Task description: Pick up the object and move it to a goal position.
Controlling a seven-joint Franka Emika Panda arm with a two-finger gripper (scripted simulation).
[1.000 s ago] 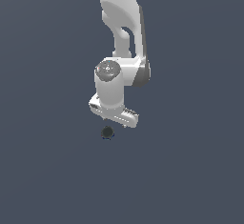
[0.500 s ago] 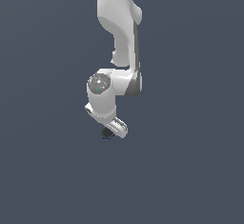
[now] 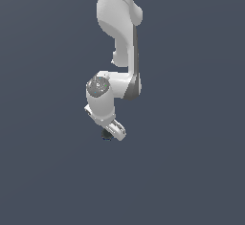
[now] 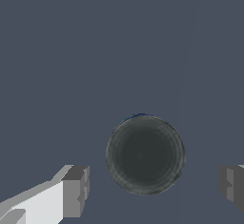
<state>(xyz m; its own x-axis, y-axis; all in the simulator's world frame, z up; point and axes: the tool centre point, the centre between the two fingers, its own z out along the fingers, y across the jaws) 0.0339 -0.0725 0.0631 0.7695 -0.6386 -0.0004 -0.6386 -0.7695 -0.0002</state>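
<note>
One object (image 4: pixel 145 155), one end effector (image 4: pixel 153 189).

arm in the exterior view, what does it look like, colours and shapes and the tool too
The arm is glossy white with rounded, tubular links and dark grey bands at the joints. One joint ends in a round grey speckled cap. The tool has a white body; its fingers are blocky grey pads. No cables or markings show.
</note>
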